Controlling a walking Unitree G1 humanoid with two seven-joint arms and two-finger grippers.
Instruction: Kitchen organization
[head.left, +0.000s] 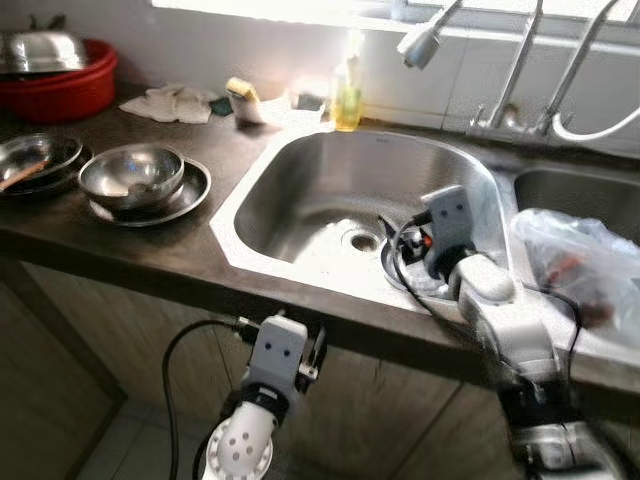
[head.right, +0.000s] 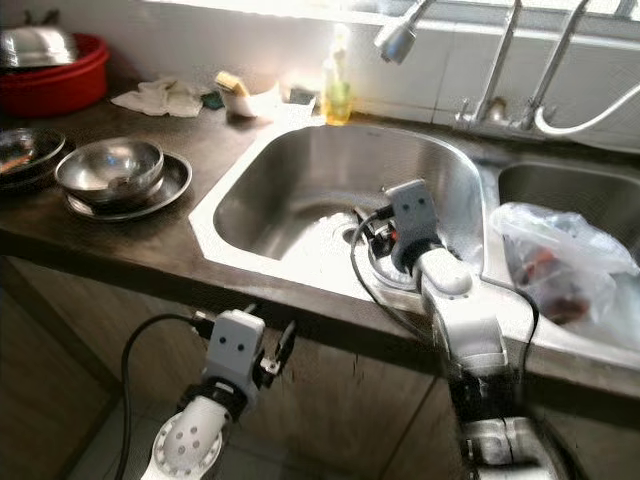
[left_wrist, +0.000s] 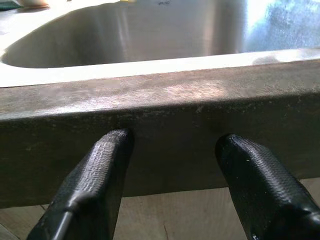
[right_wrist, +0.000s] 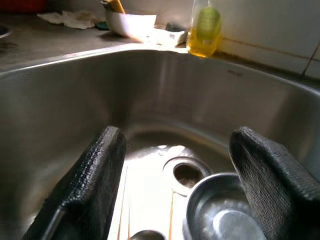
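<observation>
A small steel bowl lies in the left sink basin, beside the drain. My right gripper hangs open over that basin, well above the small bowl, with nothing between its fingers. My left gripper is open below the counter's front edge, fingertips close to the stone face. On the dark counter at the left a steel bowl rests on a steel plate.
More steel dishes and a red basin with a steel lid sit far left. A cloth, white bowl and soap bottle line the back. A plastic bag lies in the right basin. Faucets overhang.
</observation>
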